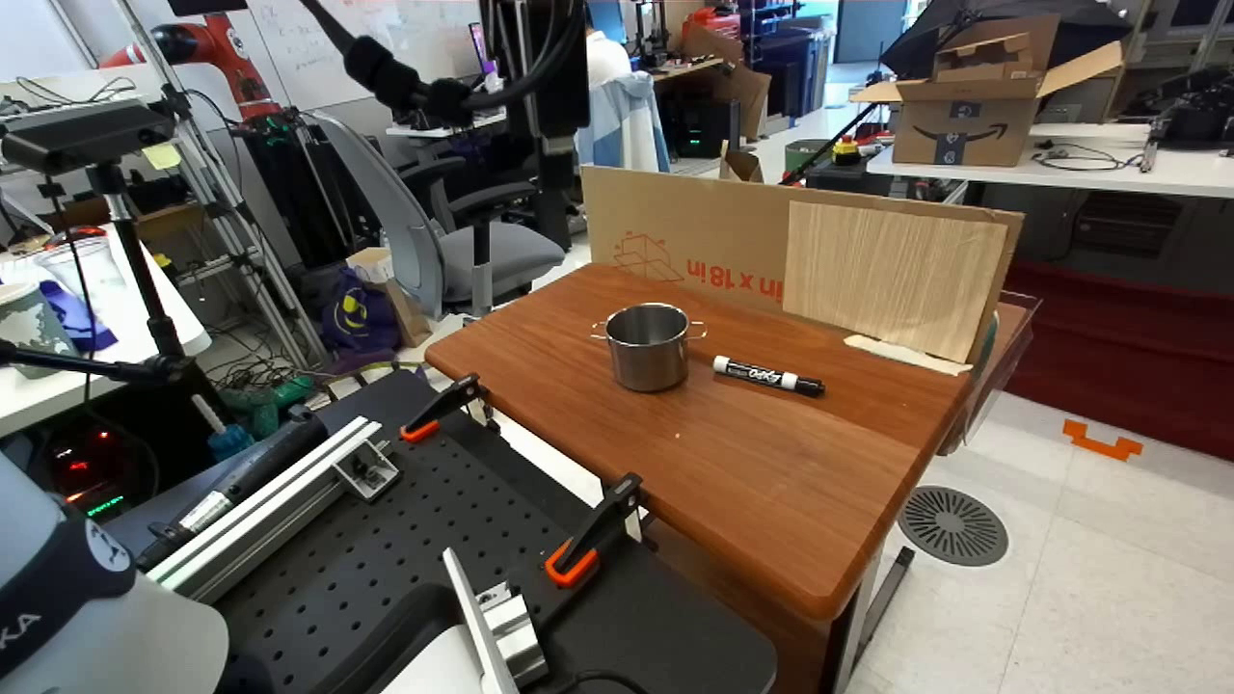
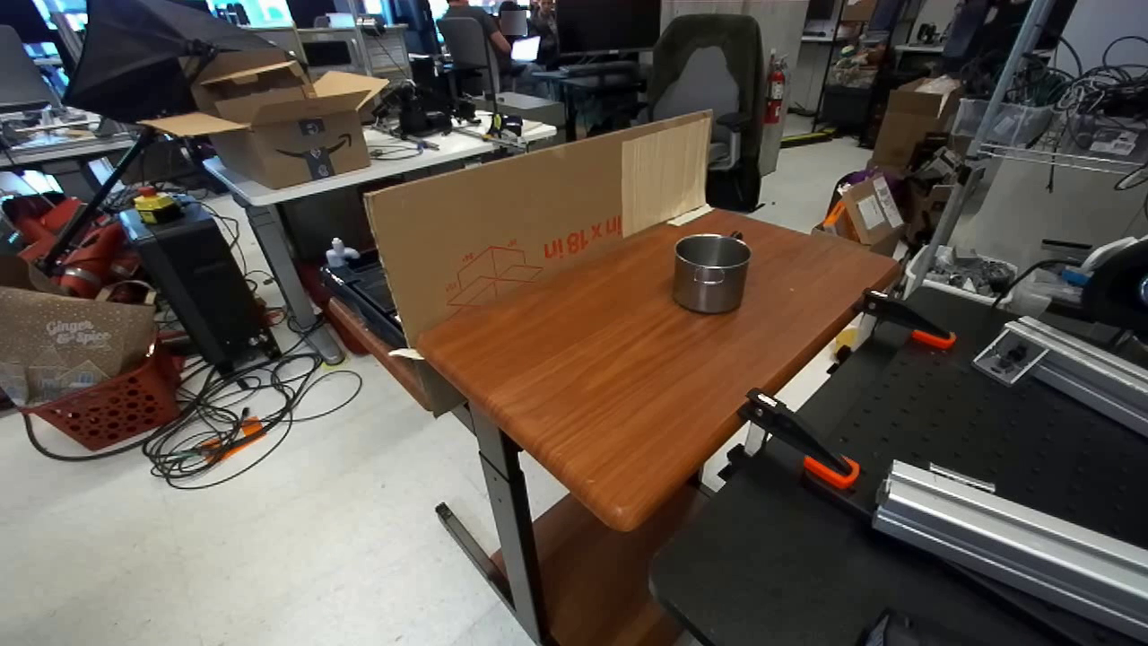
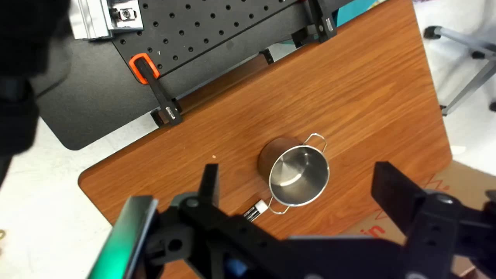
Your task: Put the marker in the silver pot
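Gripper [image 3: 297, 168]: jaws spread wide, holding nothing.
Silver pot [image 1: 650, 357]: upright on the wooden table [image 1: 771, 482].
Marker [image 1: 768, 375]: lying just beside the pot.
Gap between them: narrow; a jaw lowered off-centre could knock the pot.

In the wrist view I lose much of the marker [image 3: 256, 209] behind the gripper [image 3: 296, 169]; one clamped-edge corner of the bench [image 3: 364, 81] is cropped. In an exterior view, the silver pot [image 2: 710, 287] hides all but the marker's dark tip.
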You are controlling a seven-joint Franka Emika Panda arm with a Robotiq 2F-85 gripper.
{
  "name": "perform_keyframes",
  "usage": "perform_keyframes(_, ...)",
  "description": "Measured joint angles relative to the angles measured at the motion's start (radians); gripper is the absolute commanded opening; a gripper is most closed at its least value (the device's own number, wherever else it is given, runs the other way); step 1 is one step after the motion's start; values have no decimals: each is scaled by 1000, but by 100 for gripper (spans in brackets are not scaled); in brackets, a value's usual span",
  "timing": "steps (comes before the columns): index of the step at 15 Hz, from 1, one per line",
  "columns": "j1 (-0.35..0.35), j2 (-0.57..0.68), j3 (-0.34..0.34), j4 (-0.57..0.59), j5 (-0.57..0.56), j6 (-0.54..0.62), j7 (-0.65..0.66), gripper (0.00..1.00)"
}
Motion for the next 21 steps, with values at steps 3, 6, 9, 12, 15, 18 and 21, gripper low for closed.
perform_keyframes(3,-37,32,-2,-21,37,89,87,100)
perform_keyframes(6,-72,90,-19,-18,84,151,148,100)
perform_keyframes(9,-99,166,-45,7,139,207,195,100)
perform_keyframes(12,-111,259,-55,56,174,255,248,100)
perform_keyframes(15,-111,369,-55,120,193,280,301,100)
perform_keyframes(18,-110,484,-53,196,196,283,356,100)
perform_keyframes(21,-104,596,-49,280,196,291,416,100)
